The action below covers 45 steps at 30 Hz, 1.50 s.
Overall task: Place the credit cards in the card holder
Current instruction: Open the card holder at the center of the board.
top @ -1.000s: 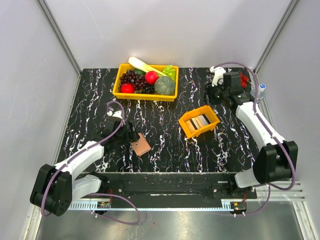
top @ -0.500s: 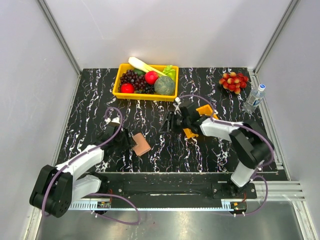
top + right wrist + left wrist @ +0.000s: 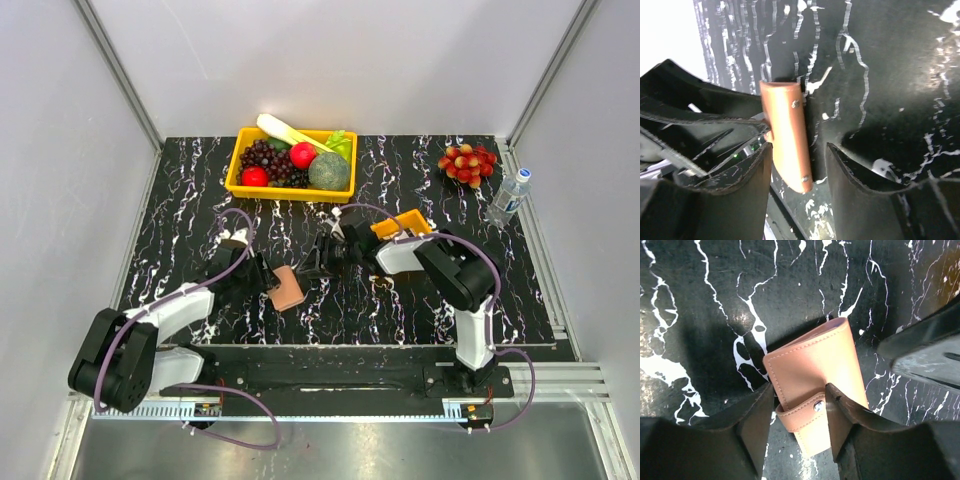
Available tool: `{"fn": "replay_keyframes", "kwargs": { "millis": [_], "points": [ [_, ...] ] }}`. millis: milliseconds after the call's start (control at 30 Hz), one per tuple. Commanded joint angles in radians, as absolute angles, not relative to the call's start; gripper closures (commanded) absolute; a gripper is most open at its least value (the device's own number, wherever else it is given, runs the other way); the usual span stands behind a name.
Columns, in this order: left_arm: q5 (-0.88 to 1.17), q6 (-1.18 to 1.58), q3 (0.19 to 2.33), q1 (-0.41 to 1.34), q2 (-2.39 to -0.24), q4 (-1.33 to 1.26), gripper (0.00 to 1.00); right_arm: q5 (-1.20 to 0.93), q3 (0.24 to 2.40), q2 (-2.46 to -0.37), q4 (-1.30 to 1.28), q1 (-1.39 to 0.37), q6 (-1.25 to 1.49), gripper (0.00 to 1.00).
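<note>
The tan-pink card holder (image 3: 288,292) is folded, its snap tab fastened, left of the table's centre. My left gripper (image 3: 268,282) is closing on it; in the left wrist view the fingers (image 3: 756,420) are on both sides of the holder (image 3: 812,365) at its tab end. My right gripper (image 3: 308,268) reaches in from the right and is open. In the right wrist view its jaws stand on either side of the holder's (image 3: 785,125) free end, with gaps. The credit cards are hidden behind my right arm.
A small orange tray (image 3: 412,222) sits right of centre, mostly covered by my right arm. A yellow fruit bin (image 3: 240,165) stands at the back. A red grape bunch (image 3: 466,160) and a water bottle (image 3: 508,195) are at the back right.
My right arm has swung from the back right corner across the orange tray to the card holder. My left gripper has stayed nearly put, going from wide open to closing on the holder.
</note>
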State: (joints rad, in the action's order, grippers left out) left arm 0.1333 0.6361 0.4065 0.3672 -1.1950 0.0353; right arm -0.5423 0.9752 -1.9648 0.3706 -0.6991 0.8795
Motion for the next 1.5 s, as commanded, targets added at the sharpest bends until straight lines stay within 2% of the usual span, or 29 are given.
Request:
{"fn": "replay_keyframes", "kwargs": {
  "millis": [0, 300, 633, 733, 767, 800, 833, 867, 900, 1000, 1067, 1233, 1333, 1467],
  "points": [
    [0.201, 0.601, 0.428, 0.365, -1.253, 0.005, 0.53, -0.581, 0.991, -2.014, 0.459, -0.715, 0.92, 0.47],
    [0.235, 0.655, 0.397, 0.365, -1.304, -0.081, 0.68, -0.631, 0.959, -2.08, 0.546, -0.75, 0.986, 0.49],
    [0.268, 0.738, 0.315, 0.365, -1.305, -0.21, 0.79, -0.618, 0.911, -2.129, 0.738, -0.767, 1.101, 0.55],
    [0.265, 0.735, 0.313, 0.365, -1.304, -0.21, 0.8, -0.588, 0.917, -2.106, 0.701, -0.767, 1.075, 0.65],
    [0.259, 0.729, 0.316, 0.365, -1.299, -0.196, 0.79, -0.58, 0.914, -2.097, 0.693, -0.767, 1.071, 0.78],
    [0.246, 0.72, 0.321, 0.365, -1.292, -0.18, 0.79, -0.568, 0.91, -2.086, 0.68, -0.767, 1.057, 0.84],
    [0.238, 0.706, 0.325, 0.365, -1.273, -0.163, 0.77, -0.563, 0.908, -2.074, 0.664, -0.767, 1.042, 0.85],
    [0.23, 0.697, 0.331, 0.365, -1.261, -0.149, 0.72, -0.56, 0.908, -2.056, 0.649, -0.767, 1.013, 0.94],
    [0.218, 0.684, 0.337, 0.365, -1.238, -0.128, 0.62, -0.554, 0.911, -2.04, 0.609, -0.765, 0.982, 0.97],
    [0.201, 0.64, 0.344, 0.365, -1.158, -0.081, 0.36, -0.571, 0.96, -2.01, 0.426, -0.746, 0.846, 0.99],
    [0.224, 0.589, 0.341, 0.367, -1.097, -0.08, 0.29, -0.618, 0.973, -1.994, 0.358, -0.717, 0.757, 1.0],
    [0.333, 0.467, 0.362, 0.405, -1.032, -0.077, 0.27, -0.768, 1.093, -2.005, 0.008, -0.603, 0.418, 1.0],
    [0.321, 0.42, 0.394, 0.495, -1.077, -0.057, 0.28, -0.767, 1.227, -2.052, -0.297, -0.586, 0.208, 1.0],
    [0.319, 0.373, 0.442, 0.604, -1.166, -0.069, 0.27, -0.813, 1.37, -2.112, -0.519, -0.583, 0.039, 1.0]
  ]
}}
